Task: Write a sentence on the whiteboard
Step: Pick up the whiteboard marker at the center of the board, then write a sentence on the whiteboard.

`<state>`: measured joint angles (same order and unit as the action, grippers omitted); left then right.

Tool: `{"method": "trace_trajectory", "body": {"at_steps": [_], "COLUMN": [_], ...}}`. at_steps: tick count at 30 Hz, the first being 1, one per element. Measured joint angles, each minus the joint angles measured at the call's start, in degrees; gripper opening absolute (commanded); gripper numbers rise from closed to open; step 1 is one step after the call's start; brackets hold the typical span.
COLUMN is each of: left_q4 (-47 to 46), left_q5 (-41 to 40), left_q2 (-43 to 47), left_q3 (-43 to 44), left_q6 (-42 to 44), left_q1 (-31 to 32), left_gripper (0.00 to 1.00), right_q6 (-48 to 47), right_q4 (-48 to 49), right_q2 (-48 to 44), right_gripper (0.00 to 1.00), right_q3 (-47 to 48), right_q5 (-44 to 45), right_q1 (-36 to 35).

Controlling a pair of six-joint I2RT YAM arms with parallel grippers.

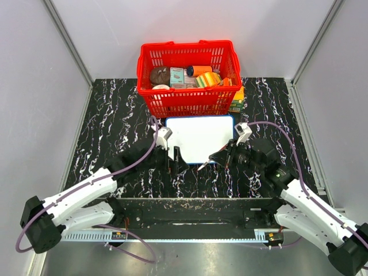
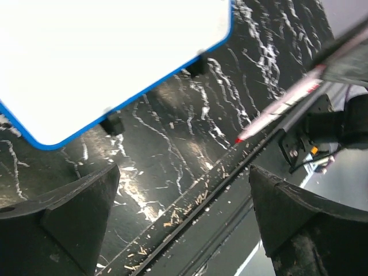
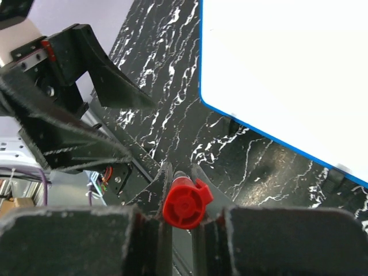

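Note:
The whiteboard lies flat in front of the red basket, white with a blue rim; its surface shows no writing, so the sentence is not in view. My right gripper is shut on a marker with a red end. The marker's tip points down-left, just off the board's near edge. The board's corner shows in the right wrist view. My left gripper is open and empty over the dark table by the board's near-left corner. In the left wrist view the board is above my open gripper and the marker enters from the right.
A red basket with several packaged items stands behind the board. A yellow-green box leans at its right side. The black marbled table ends in a metal rail strewn with small chips. Grey walls enclose the sides.

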<state>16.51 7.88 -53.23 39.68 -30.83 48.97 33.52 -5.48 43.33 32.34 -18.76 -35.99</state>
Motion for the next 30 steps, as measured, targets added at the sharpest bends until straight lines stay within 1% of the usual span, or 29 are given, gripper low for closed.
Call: {"method": "trace_trajectory", "body": {"at_steps": [5,10,17,19,24,30], "left_q4": [-2.58,-4.55,-6.86,-7.65,-8.90,-11.23], "left_q5": [6.10,10.80,16.39,17.88,19.71,21.49], "left_q2": [-2.75,-2.60,2.84,4.37,6.40,8.02], "left_q3": [-3.30,-5.42,-9.62,-10.56,-11.23,-12.22], "left_q6": [-1.03,-1.07,-1.79,-2.49,-3.28,-3.80], "left_q1": [-9.42,-17.68,-28.26,-30.64,-32.96,-37.83], "left_gripper": [0.99,0.99,0.99,0.99,0.99,0.99], "right_q6": [-0.96,-2.03,-2.40,-2.43,-3.37,-4.98], "right_q4": [-1.31,-1.99,-3.85,-4.17,-4.24,-2.71], "right_q2": [-0.13,-0.15,-0.81,-0.98,-0.63,2.56], "right_gripper": [0.00,0.00,0.00,0.00,0.00,0.00], "right_q3": [0.00,0.00,0.11,0.33,1.60,4.15], "right_q5": [2.73,5.18,7.41,7.80,9.33,10.71], "right_q1": [0.00,0.00,0.00,0.00,0.00,0.00]}}
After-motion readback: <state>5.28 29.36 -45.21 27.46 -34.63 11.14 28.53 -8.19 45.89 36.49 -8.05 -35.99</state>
